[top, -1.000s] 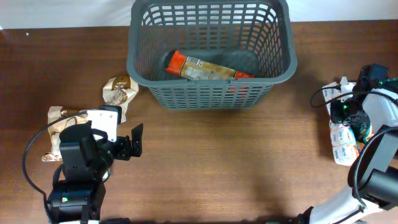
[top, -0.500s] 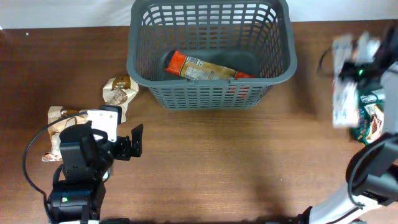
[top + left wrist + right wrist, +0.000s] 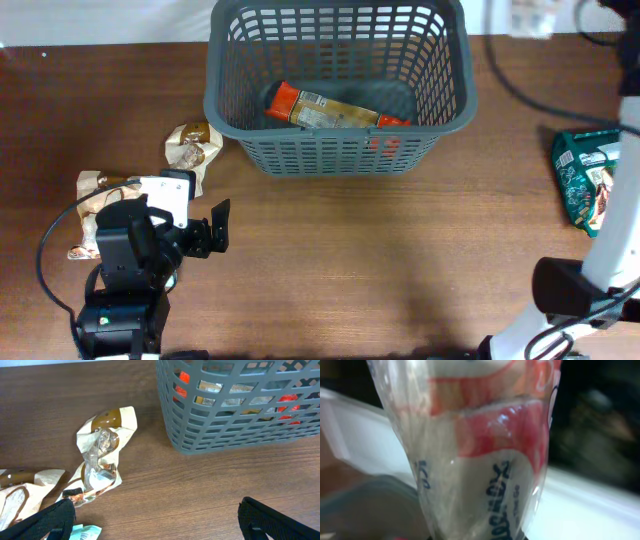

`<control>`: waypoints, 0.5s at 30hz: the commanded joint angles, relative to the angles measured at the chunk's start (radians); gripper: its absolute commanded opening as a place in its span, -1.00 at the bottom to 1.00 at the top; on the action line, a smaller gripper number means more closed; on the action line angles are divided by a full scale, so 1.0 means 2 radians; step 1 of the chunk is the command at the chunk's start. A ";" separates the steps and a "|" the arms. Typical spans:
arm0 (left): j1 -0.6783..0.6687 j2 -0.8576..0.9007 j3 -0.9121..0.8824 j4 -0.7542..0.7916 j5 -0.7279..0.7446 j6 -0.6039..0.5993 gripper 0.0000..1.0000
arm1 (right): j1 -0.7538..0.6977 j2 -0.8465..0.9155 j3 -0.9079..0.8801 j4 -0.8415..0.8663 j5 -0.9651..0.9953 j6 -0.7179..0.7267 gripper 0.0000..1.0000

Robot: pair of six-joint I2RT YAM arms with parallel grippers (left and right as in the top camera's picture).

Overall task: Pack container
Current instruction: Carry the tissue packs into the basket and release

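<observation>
The container, a dark grey slotted basket, stands at the back middle of the table, and an orange and brown packet lies inside it. In the left wrist view the container fills the upper right. My right gripper is shut on a clear white packet with red and blue print, which fills its view. Overhead, that packet is a raised blur just right of the basket's far right corner. My left gripper stands open over bare wood at the front left, nothing between its fingers.
A crumpled tan snack packet lies left of the basket, also seen in the left wrist view. Another tan packet lies by the left arm. A green packet rests near the table's right edge.
The right arm has lifted the white packet off the right edge of the table and swung it up and back toward the basket's far right corner. The left arm has not moved.
</observation>
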 commanded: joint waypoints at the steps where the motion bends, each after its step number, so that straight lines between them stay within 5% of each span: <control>1: 0.001 0.001 0.004 0.000 -0.004 0.010 0.99 | 0.055 0.014 0.001 0.010 -0.087 0.003 -0.93; 15: 0.001 0.001 0.004 0.000 -0.004 0.010 0.99 | 0.148 0.114 -0.010 -0.125 -0.135 -0.066 -0.92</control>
